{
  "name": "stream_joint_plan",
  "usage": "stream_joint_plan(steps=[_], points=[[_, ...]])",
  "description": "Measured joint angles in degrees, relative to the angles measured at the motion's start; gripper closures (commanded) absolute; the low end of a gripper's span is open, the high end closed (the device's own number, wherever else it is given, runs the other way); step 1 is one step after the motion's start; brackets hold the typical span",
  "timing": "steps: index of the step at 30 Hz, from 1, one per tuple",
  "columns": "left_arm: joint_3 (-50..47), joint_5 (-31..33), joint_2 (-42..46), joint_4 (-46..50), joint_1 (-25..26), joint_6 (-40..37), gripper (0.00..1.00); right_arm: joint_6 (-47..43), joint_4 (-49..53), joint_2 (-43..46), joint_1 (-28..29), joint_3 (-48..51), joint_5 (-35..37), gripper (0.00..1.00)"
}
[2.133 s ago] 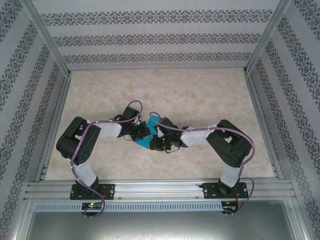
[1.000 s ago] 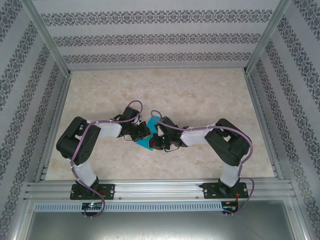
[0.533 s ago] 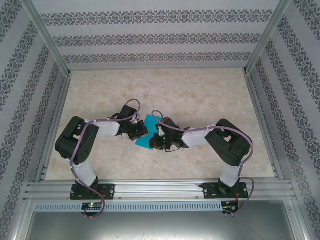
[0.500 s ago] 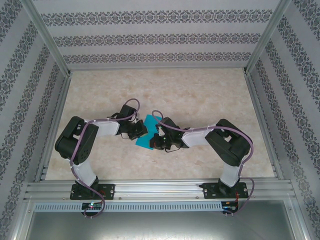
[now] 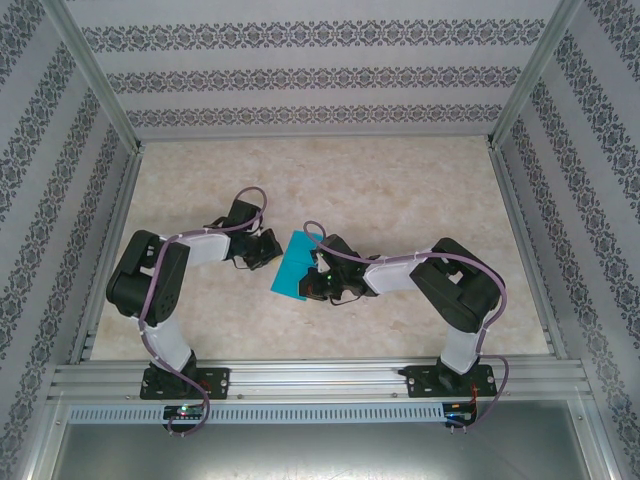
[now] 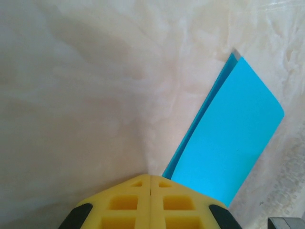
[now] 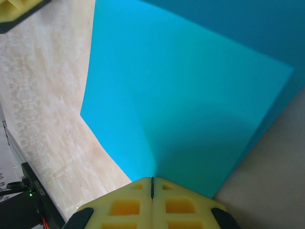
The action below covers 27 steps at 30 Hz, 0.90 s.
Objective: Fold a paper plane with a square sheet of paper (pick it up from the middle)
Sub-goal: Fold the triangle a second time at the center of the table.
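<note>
The doubled square sheet of paper (image 5: 290,268) is pinched just left of the right gripper (image 7: 152,181). Further left, the left gripper (image 6: 150,178) is pressed together, empty. Held single-handed, the fold may be sprung open.

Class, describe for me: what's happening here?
Two robot arms are working a teal sheet of paper on the table. The right gripper is shut, pinching the sheet at its edge. The sheet is folded over into two layers. The left gripper is shut on nothing, just beside it.
</note>
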<state>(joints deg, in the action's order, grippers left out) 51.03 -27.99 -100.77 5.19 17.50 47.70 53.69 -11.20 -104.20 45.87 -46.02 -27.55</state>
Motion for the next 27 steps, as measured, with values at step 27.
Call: stream_joint_plan(steps=[27], points=[[-3.0, -5.4, 0.0, -0.9, 6.0, 0.3, 0.98, 0.0, 1.3, -0.1, 0.0, -0.7, -0.2, 1.00]])
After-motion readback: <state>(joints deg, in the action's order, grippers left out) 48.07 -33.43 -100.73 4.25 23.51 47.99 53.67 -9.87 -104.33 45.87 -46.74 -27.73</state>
